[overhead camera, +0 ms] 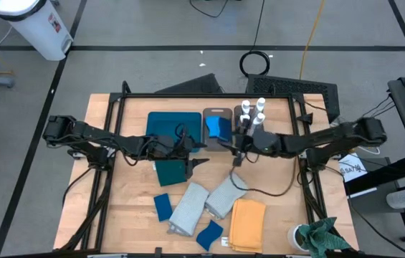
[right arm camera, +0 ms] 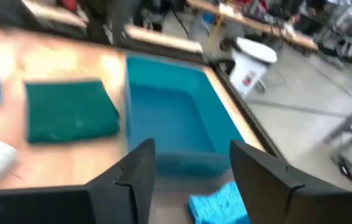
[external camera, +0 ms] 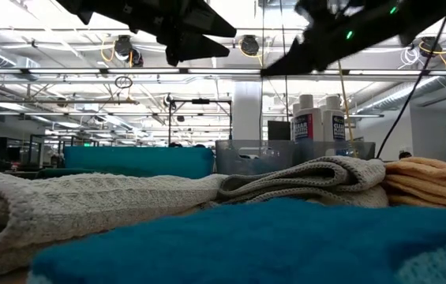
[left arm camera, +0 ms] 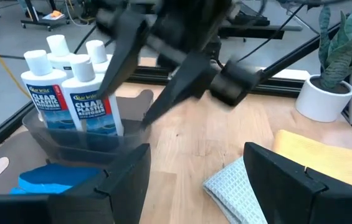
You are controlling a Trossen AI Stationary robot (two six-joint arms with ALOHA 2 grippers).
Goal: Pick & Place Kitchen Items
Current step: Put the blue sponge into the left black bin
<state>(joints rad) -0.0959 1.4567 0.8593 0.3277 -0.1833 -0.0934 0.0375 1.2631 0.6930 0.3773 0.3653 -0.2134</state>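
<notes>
- The left gripper [overhead camera: 201, 163] hovers over the middle of the tabletop [overhead camera: 130, 208], just beside the dark teal cloth [overhead camera: 171, 172]; in the left wrist view its jaws stand apart with nothing between them.
- The teal tray [overhead camera: 165, 127] lies flat at the back of the tabletop, just behind the dark teal cloth.
- A small blue sponge [overhead camera: 163, 207] lies on the wood in front of the dark teal cloth, beside a pale grey cloth [overhead camera: 188, 209].
- Another blue sponge [overhead camera: 208, 234] rests near the front edge, between that grey cloth and the mustard yellow cloth [overhead camera: 248, 225].
- A second pale grey cloth [overhead camera: 225, 196] lies folded beside the first, touching the mustard yellow cloth's corner.
- A grey-brown bin [overhead camera: 217, 115] at the back holds blue sponges [overhead camera: 218, 129]; it sits just beside the teal tray.
- The right gripper [overhead camera: 236, 152] hangs just in front of that bin, held above the tabletop; in the right wrist view its jaws are part open and hold nothing.
- Four white bottles [overhead camera: 254, 112] with blue labels stand upright together in the second bin [left arm camera: 76, 140], just right of the sponge bin.
- A green plant [overhead camera: 324, 236] sits in a white pot at the front right corner.
</notes>
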